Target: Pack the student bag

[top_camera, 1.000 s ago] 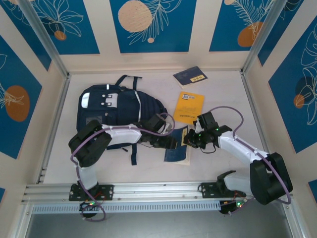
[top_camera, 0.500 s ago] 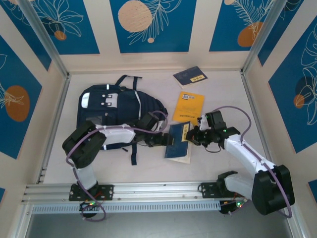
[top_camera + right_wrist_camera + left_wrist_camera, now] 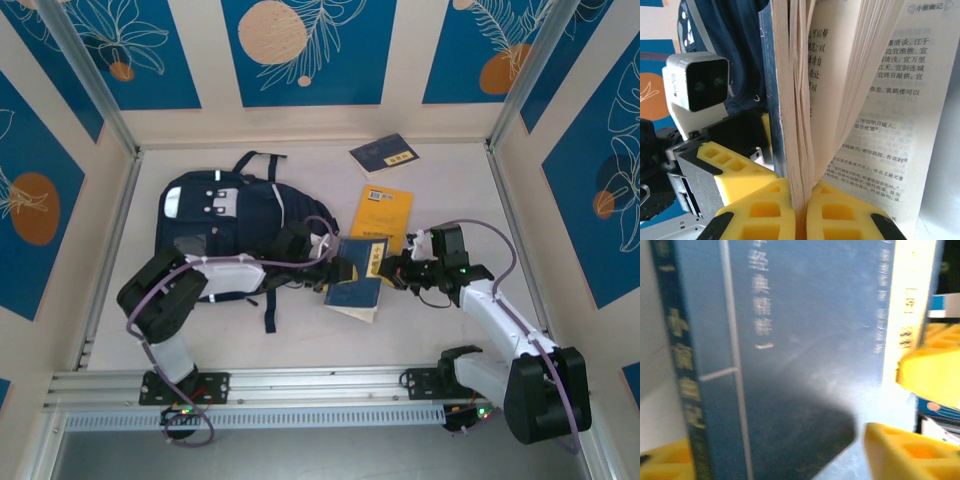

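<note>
The student bag (image 3: 230, 215), navy with a light grey patch, lies flat at the left-centre of the table; its fabric (image 3: 740, 40) shows behind the arms. A blue book (image 3: 352, 280) is tilted up off the table just right of the bag. My right gripper (image 3: 390, 270) is shut on a bundle of its pages (image 3: 800, 125), and the rest of the pages fan open to the right. My left gripper (image 3: 335, 272) is at the book's left side, jaws open, its yellow fingers (image 3: 900, 450) wide apart in front of the blue cover (image 3: 805, 340).
A yellow book (image 3: 383, 213) lies flat behind the held book. A dark blue booklet (image 3: 384, 153) sits near the back wall. Patterned walls enclose the table on three sides, and a metal rail (image 3: 300, 385) runs along the near edge.
The right gripper raised the blue book off the table. The left gripper moved up against the book's cover.
</note>
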